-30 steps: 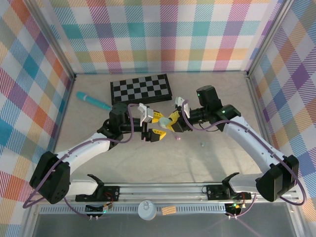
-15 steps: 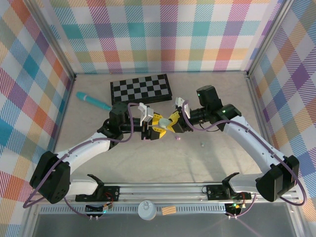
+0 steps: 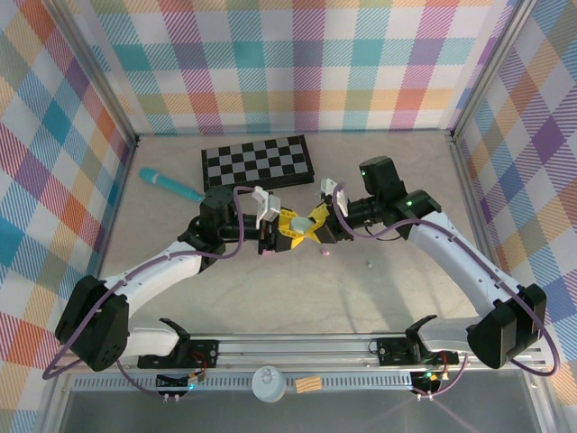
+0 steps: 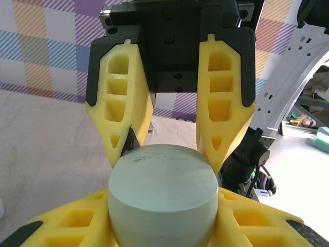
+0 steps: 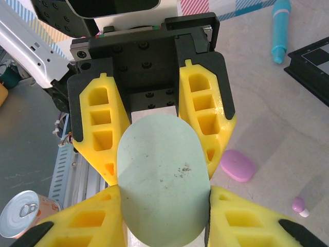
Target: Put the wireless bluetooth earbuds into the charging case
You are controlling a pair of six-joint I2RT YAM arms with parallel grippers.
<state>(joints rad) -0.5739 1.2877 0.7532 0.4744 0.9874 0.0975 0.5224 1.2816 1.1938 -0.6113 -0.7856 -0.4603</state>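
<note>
walls (image 3: pixel 297 54): pastel plaid panels on the back and both sides | frame posts (image 3: pixel 99 77): bare metal, slanting up from both far corners of the worktop | worktop (image 3: pixel 379 298): pale beige, mottled, matte | near edge: slotted aluminium rail (image 3: pixel 297 345) running across | light: even, soft, shadows faint
</note>
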